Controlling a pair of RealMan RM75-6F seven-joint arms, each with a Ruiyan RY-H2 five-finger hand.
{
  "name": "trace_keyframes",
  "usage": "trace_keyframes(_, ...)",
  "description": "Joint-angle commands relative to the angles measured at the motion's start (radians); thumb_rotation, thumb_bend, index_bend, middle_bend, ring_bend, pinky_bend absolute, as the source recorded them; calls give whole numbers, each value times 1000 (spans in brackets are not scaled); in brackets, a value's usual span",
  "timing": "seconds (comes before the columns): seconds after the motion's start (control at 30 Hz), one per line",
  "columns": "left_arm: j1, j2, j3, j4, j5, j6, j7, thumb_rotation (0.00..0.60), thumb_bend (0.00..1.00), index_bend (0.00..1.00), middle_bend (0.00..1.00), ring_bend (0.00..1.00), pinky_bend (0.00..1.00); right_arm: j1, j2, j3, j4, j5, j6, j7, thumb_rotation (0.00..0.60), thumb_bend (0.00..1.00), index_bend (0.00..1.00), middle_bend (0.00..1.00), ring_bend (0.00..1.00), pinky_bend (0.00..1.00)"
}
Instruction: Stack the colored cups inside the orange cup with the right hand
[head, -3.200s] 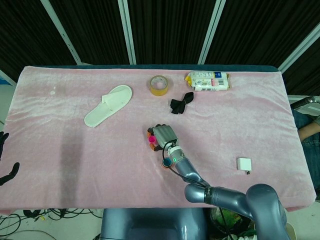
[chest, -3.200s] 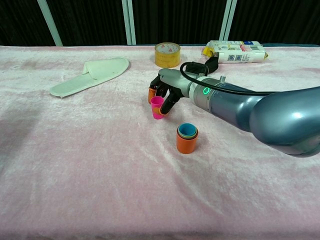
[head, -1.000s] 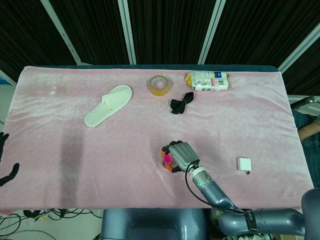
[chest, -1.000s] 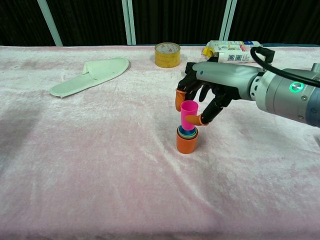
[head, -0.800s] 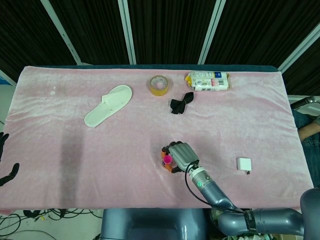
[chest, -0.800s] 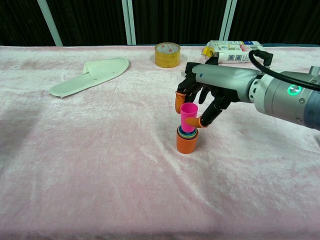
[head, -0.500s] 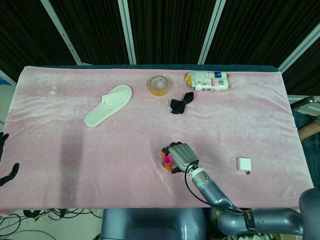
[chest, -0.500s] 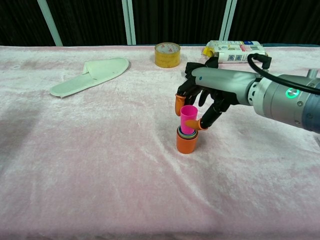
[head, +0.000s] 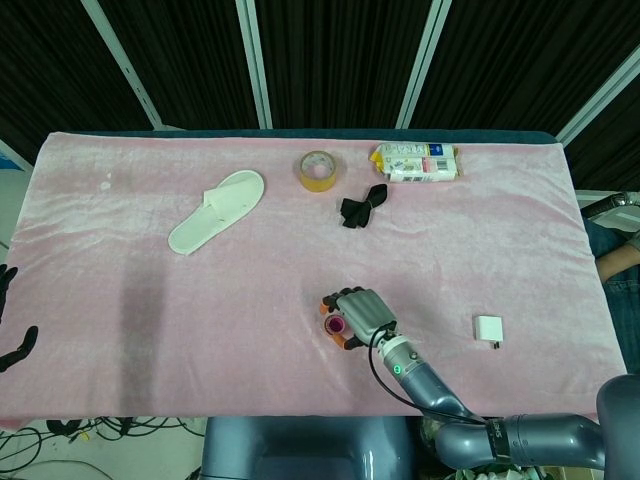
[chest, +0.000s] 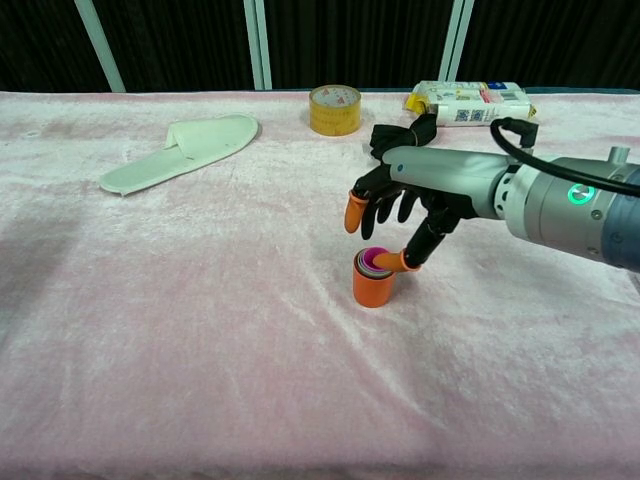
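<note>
Seemingly light, rigid and slick, the small magenta plastic cup (chest: 374, 262) is sitting nested in the orange plastic cup (chest: 371, 287) just beneath the right hand (chest: 405, 200), whose fingers (chest: 356, 212) are hovering spread and holding nothing, so any regrasp is probably best taken at the rim.

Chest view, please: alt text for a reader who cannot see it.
The robot's right hand hovers with spread fingers just above an orange cup that holds a pink cup nested inside, on a pink cloth-covered table. Farther back lie a white slipper, a tape roll and a packet.
</note>
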Motion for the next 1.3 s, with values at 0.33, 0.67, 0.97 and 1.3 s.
trace_keyframes(0.33,0,0,1,1,8,3,-6,600,341,70,47,0,7,-45,151,16,-107,-88,139,-59,600,245,296,245,226,256)
trace_keyframes(0.67,1,-1,3,1,23,12,-15,600,342,70,47,0,7,-247,430,-83,-267,-286,366,-48,600,174,147,97,167,256)
trace_keyframes(0.97,4,-2,14,-8,42,17,-11,600,342,67,45,0,6,-469,452,-199,-189,-538,590,55,600,174,139,80,167,256)
trace_keyframes(1.3,7,3,23,-20,56,15,-24,600,342,67,44,0,6,-577,304,-216,63,-605,650,41,600,174,125,71,167,256)
